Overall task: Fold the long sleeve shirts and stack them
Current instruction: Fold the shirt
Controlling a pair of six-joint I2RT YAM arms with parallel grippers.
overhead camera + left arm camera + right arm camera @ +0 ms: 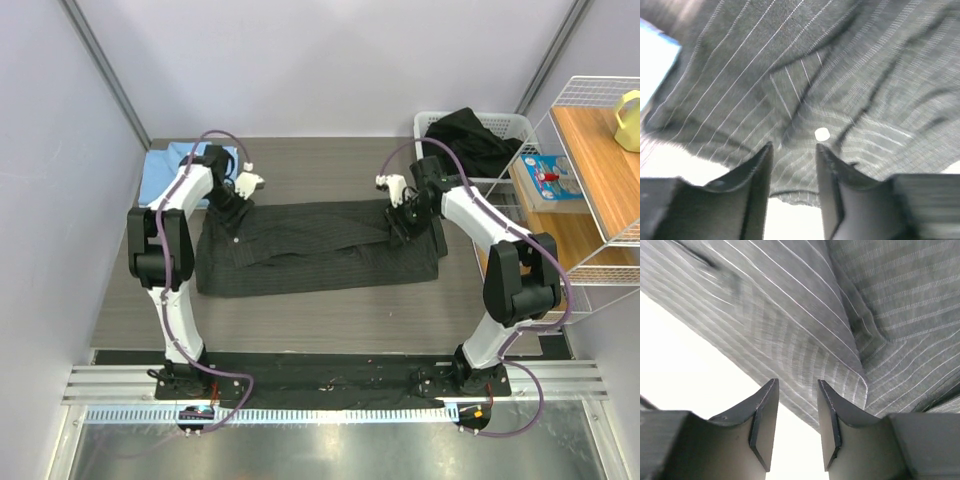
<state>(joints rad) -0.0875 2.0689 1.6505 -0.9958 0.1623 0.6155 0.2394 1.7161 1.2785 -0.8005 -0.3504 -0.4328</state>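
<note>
Item inspected: pinstriped dark shirt (320,250). It lies flat on the bench (330,315), between the two arms and roughly central. It is folded into a wide band whose long axis runs left to right, parallel to the near edge. A folded layer lies lengthwise along the far half. Which end carries the collar cannot be told.

Left end effector (794,147): released. Its fingers stand apart over the far left corner of the band, with nothing pinched between them. In the left wrist view, a pale button (822,134) shows on the cloth just beyond the fingertips.

Right end effector (797,382): released. Its fingers are parted at the far right part of the band. A folded cloth edge lies beyond the tips and bare bench shows in the gap.

Light blue shirt (165,170): folded, at the far left corner of the bench, just beside the left arm's elbow and apart from the pinstriped shirt.

A white basket (515,122) at the far right holds a dark garment (470,135).
</note>
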